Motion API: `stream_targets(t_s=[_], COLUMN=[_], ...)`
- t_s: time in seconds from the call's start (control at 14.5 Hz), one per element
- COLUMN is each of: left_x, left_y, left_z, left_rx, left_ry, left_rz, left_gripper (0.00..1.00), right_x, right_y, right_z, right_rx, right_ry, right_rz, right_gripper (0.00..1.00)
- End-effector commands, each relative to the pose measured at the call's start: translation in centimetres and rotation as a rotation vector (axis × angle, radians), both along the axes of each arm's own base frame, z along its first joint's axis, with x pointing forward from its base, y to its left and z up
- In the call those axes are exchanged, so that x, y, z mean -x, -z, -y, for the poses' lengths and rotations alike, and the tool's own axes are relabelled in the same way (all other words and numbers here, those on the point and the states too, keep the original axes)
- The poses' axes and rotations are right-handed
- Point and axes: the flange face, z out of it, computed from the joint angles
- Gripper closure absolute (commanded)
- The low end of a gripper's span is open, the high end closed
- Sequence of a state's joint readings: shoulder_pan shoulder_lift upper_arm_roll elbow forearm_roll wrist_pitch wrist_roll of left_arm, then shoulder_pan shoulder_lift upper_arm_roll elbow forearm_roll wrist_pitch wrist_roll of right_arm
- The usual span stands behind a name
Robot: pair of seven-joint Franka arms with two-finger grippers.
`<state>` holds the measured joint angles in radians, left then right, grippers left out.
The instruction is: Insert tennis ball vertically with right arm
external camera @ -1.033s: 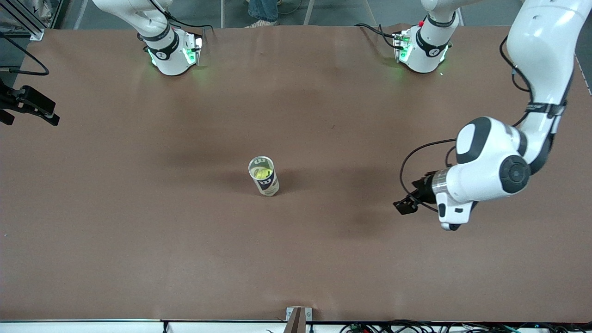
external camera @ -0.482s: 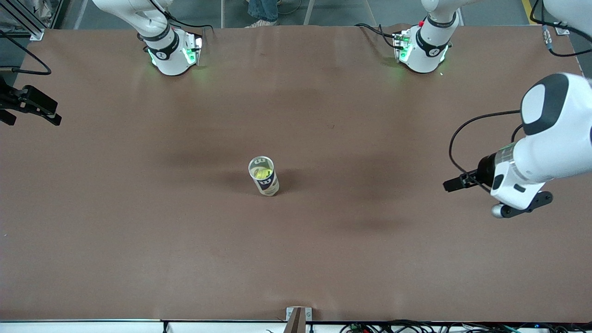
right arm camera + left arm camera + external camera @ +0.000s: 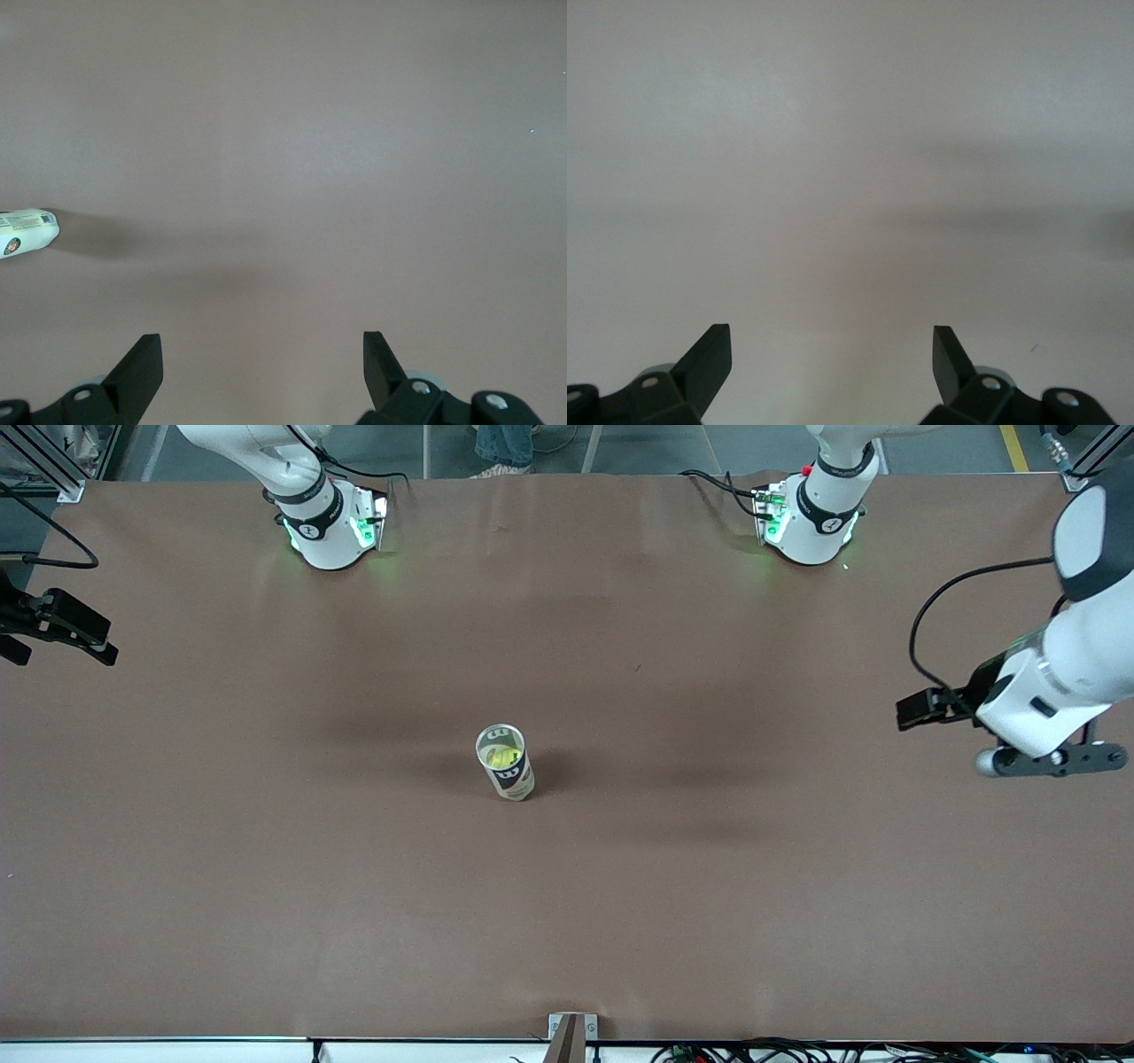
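Tennis ball [image 3: 503,757] seated inside clear can [image 3: 506,763], upright mid-table [image 3: 266,824]. Left gripper [image 3: 831,354] up over bare table at left arm's end, jaws wide, nothing held. Right gripper [image 3: 263,359] jaws wide, empty, over bare table; can visible at edge of right wrist view. Right arm [image 3: 266,460] visible only in part.

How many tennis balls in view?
1: a tennis ball sits inside the upright can mid-table. More could be hidden below it; none elsewhere on the table.
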<state>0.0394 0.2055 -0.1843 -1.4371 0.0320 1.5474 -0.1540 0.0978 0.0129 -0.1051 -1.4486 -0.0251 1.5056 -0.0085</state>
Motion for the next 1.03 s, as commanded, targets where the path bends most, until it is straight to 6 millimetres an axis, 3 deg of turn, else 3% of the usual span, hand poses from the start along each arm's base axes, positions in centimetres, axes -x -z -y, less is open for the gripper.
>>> stream_targets(t_s=[0.0, 0.34, 0.69, 0.96], left_x=[0.8, 3.5, 6.8, 8.2], left_y=[-2.4, -6.1, -9.2, -11.1], left_z=[0.0, -0.7, 0.0, -0.8], left_rx=[0.010, 0.063, 0.054, 0.053], left_ry=[0.019, 0.040, 0.061, 0.054], left_rz=[0.028, 0.027, 0.033, 0.067], left_gripper=[0.00, 0.00, 0.00, 0.00], right_x=[-0.1, -0.1, -0.1, -0.1], right_y=[-0.3, -0.3, -0.3, -0.3], right_z=[-0.1, -0.1, 0.0, 0.0], right_rx=[0.000, 0.000, -0.002, -0.002], right_ry=[0.000, 0.000, 0.001, 0.002], right_rz=[0.007, 0.007, 0.007, 0.007], right_gripper=[0.00, 0.00, 0.00, 0.00])
